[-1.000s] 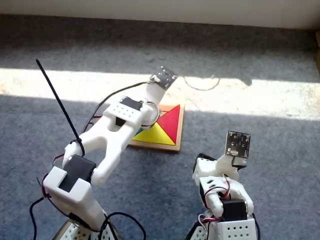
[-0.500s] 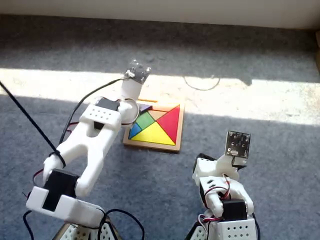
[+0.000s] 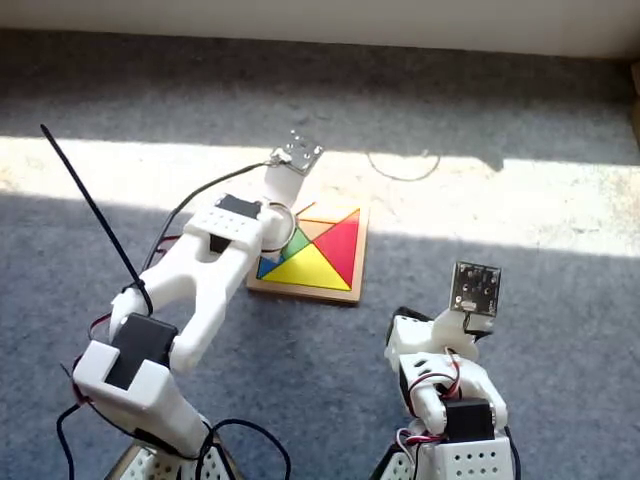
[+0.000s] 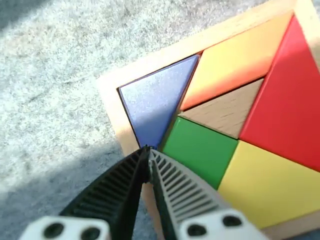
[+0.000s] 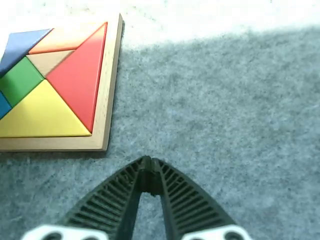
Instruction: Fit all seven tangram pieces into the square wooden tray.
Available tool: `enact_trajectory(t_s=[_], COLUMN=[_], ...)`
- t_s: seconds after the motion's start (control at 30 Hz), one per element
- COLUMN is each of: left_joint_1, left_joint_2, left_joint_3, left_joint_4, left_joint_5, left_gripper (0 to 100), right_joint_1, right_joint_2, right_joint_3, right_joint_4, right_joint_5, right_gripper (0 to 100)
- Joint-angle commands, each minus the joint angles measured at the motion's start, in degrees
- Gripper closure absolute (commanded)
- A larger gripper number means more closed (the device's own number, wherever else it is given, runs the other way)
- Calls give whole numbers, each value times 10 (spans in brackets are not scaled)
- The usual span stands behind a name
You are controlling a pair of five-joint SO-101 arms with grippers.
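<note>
Filling the square wooden tray edge to edge, the tangram pieces look seated, so the task seems at or very near its end. The tray lies flat on the grey carpet, with the left arm stretched over one side of it in the high view.

Six pieces show from the left wrist:
- a violet-blue wooden triangle in one corner
- an orange wooden parallelogram beside it
- a small bare-wood triangle
- a green wooden square
- a large red wooden triangle
- a large yellow wooden triangle

The seventh, a small bright-blue wooden triangle, shows in part from the right wrist, tucked against the green square and the yellow triangle. I see no gap in the tray and no piece loose on the carpet, though the arm hides part of the tray from above.

The left pincer is pressed together and holds nothing. Its tip sits at the tray's rim, just by the sharp corner of the violet-blue triangle. The right pincer is likewise pressed together and empty, over bare carpet, apart from the tray. By my judgement, what is left is at most a nudge to settle that violet-blue triangle flat.
</note>
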Motion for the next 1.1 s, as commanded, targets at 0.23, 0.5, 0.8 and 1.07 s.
enact_trajectory(t_s=[0.23,0.5,0.8,1.07], left_joint_1=[-5,-13,-79,-115], left_joint_2=[-105,-351,-628,-893], left_joint_3=[6,164,354,531], left_joint_4=[15,18,18,19], left_joint_5=[7,7,7,7], left_gripper=[995,995,995,995], right_joint_1=[8,8,8,8], right_joint_2=[-6,-6,-6,-6], right_joint_3=[62,62,62,62], right_joint_4=[5,5,5,5], right_joint_5=[7,7,7,7], right_gripper=[994,994,994,994])
